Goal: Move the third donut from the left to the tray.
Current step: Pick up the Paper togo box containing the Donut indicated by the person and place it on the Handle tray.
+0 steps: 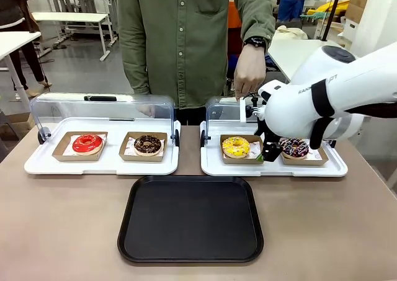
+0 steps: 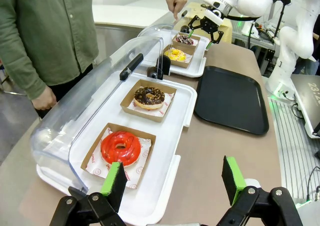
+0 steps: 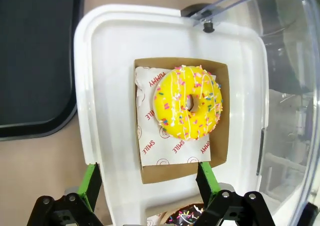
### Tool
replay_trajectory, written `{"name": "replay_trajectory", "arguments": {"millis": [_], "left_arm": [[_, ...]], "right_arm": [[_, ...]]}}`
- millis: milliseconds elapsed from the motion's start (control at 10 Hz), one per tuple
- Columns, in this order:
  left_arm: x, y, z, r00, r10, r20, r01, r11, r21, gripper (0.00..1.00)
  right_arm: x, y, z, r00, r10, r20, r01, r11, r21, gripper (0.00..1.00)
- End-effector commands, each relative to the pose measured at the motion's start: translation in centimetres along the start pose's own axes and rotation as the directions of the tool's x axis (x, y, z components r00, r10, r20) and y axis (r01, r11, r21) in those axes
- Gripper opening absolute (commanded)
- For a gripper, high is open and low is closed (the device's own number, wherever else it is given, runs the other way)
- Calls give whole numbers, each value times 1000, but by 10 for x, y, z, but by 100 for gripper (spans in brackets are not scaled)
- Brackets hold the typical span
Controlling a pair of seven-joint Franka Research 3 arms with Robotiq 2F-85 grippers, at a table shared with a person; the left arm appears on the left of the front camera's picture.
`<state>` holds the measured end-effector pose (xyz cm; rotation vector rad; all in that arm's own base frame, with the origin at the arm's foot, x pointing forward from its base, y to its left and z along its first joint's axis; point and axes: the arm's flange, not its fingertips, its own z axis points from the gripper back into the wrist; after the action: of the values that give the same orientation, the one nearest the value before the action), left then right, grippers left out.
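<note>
Jaws wide and empty, the left gripper (image 2: pixel 173 178) hangs low in its wrist view near the red-iced donut (image 2: pixel 120 147), seemingly parked clear. At the front view's lower middle the tray (image 1: pixel 191 253) lies bare to receive. Behind it the third donut (image 1: pixel 236 146) sits in a white tray (image 1: pixel 208 166) whose clear lid (image 1: pixel 218 110) a person's hand (image 1: pixel 248 76) seems to hold back, letting the right gripper (image 1: pixel 267 147), spread wide and empty, hover just beside.

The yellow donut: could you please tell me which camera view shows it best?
The right wrist view: the yellow donut is seen from almost straight above, close and unblocked, sprinkles and hole clear. The front view shows it smaller, at a low angle. The left wrist view shows it tiny and far off.
</note>
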<state>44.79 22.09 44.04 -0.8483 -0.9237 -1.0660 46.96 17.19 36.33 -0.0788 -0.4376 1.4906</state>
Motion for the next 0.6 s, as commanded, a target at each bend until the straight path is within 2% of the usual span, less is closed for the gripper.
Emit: {"name": "replay_trajectory", "arguments": {"millis": [0,100,500], "left_arm": [[1,-1,0,1000,1,-4,-1,1000,-4,100],[1,-1,0,1000,1,-4,-1,1000,-4,100],[1,-1,0,1000,1,-4,-1,1000,-4,100]], "right_arm": [[9,-7,0,999,-48,-13,47,998,-42,100],[0,0,0,1000,0,0,0,1000,0,100],[-2,2,-17,999,21,-35,-22,999,-38,100]]}}
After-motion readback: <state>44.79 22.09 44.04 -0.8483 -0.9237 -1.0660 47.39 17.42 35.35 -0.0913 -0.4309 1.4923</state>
